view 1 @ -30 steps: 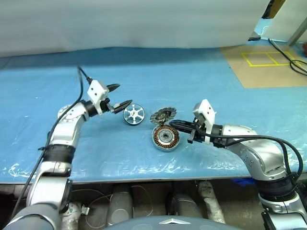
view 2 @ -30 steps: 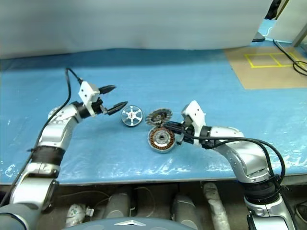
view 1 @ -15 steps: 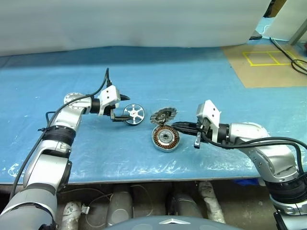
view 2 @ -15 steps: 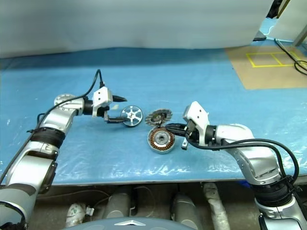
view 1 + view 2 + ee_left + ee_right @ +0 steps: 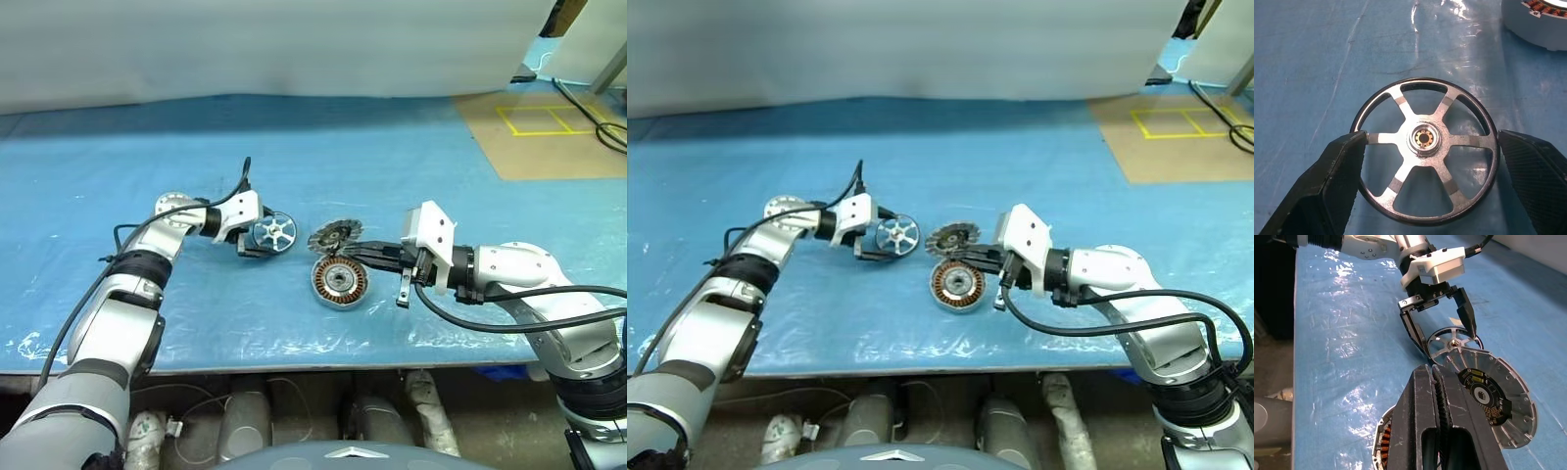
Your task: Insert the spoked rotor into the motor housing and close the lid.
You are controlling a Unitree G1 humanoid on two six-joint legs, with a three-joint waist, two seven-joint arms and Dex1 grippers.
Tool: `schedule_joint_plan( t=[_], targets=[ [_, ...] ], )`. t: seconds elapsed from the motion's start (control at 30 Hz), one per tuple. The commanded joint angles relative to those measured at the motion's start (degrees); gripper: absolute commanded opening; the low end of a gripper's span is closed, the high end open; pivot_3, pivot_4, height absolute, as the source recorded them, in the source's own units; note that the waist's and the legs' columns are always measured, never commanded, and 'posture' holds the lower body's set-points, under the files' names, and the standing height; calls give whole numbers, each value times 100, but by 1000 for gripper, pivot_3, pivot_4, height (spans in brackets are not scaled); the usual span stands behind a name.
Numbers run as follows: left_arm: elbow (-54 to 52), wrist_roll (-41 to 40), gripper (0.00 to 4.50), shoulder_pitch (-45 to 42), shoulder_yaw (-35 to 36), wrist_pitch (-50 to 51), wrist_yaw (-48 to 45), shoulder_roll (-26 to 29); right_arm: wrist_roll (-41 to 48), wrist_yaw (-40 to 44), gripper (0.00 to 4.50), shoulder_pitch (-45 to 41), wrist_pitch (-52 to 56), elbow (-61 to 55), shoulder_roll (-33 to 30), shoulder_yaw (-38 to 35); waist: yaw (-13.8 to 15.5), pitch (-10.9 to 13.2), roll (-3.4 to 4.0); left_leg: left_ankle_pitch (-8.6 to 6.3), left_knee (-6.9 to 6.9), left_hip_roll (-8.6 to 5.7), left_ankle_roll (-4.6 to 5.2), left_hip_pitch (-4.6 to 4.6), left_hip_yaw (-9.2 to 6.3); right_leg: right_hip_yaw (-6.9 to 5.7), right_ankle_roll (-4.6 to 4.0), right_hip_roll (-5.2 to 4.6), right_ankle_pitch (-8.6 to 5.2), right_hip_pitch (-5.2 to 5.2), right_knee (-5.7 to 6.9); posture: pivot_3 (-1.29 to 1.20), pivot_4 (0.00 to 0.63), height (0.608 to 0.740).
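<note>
**A:** The jaws of the left gripper [image 5: 1427,161] are spread wide with the spoked rotor [image 5: 1424,151] sat right between them. One pad [image 5: 1344,169] looks to be touching the rim on one side, while the other pad [image 5: 1533,169] is just beside the rim on the far side. Nothing is pinched yet, as far as can be judged. The rotor is standing on its edge on the blue tabletop [image 5: 323,147], so the jaws are lined up across its full width and only a squeeze seems to be needed.

**B:** Agreed. No long axis to worry about since it's round, so any line across it would do. The left arm is clearly the nearer one. And the right side?

**A:** The jaws of the right gripper [image 5: 355,252] are shut tight, with nothing seen between them. They're pointed at the gap between the lid [image 5: 333,235] and the motor housing [image 5: 338,282], both just to the right of the rotor. The lid is propped at a tilt, finned dark face showing.

**B:** How does the rotor look?

**A:** Shiny silver wheel, six spokes, small brassy hub in the middle, dark outer rim, open gaps through which the blue can be seen. Thin edge, so a slip could be expected if it's gripped off-centre.
</note>
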Motion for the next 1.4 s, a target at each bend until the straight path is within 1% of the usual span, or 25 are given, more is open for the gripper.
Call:
schedule_joint_plan(
  t=[0.03,0.23,0.4,0.57,0.7,1.0,1.1,1.2,1.23,1.4],
  targets=[
    [16,41,4500,-206,32,91,117,-52,-68,-18,49,-19,-165,-72,-18,7,2,0,-1,0,0,0,0,0,0,0,0,0,0,0,0,0,150,740],
    [10,-44,4500,-264,153,881,218,-160,-259,-19,49,61,-348,45,-24,35,-5,1,-1,0,1,0,0,-1,-1,0,0,1,0,-1,1,0,150,740],
    [48,253,4500,-240,-38,953,396,-106,-415,-41,49,69,-434,98,-11,94,-16,1,-1,0,1,1,1,2,-1,0,-2,0,1,1,0,0,150,740],
    [-114,-167,4500,-306,244,1629,98,-196,-486,-55,49,107,-459,76,-16,116,-20,1,-1,0,4,2,1,4,-1,0,-3,0,2,2,1,0,150,740],
    [-346,-453,4500,-234,363,1977,-407,-71,-495,-60,49,130,-438,38,-50,111,-15,2,-2,0,4,2,2,2,-1,0,-5,0,2,0,0,0,150,740],
    [-471,-606,4500,-115,537,1886,-295,-53,-578,-52,49,94,-432,79,-56,183,-12,3,-4,0,2,1,3,-1,-1,-1,-5,-1,2,-1,-2,0,150,740],
    [-514,-789,3908,-162,754,1857,-86,-165,-605,-20,0,78,-447,98,-65,206,-11,4,-5,0,2,2,3,-1,-1,-1,-6,-1,1,-1,-2,0,150,740],
    [-569,-876,2867,-193,838,2136,-72,-187,-641,15,0,68,-471,119,-83,244,-10,5,-6,0,3,2,3,-1,-1,-1,-6,-1,1,-1,-3,0,150,740],
    [-571,-875,2867,-203,836,2287,-61,-181,-649,28,0,69,-477,125,-84,248,-11,5,-6,0,3,2,3,-1,-1,-1,-6,-1,1,-1,-2,0,150,740],
    [-572,-628,2867,-96,602,2330,-137,-51,-661,55,0,56,-469,142,-55,260,-18,8,-8,0,1,2,3,-2,-1,-1,-6,0,1,-2,-3,0,150,740]
  ],
)
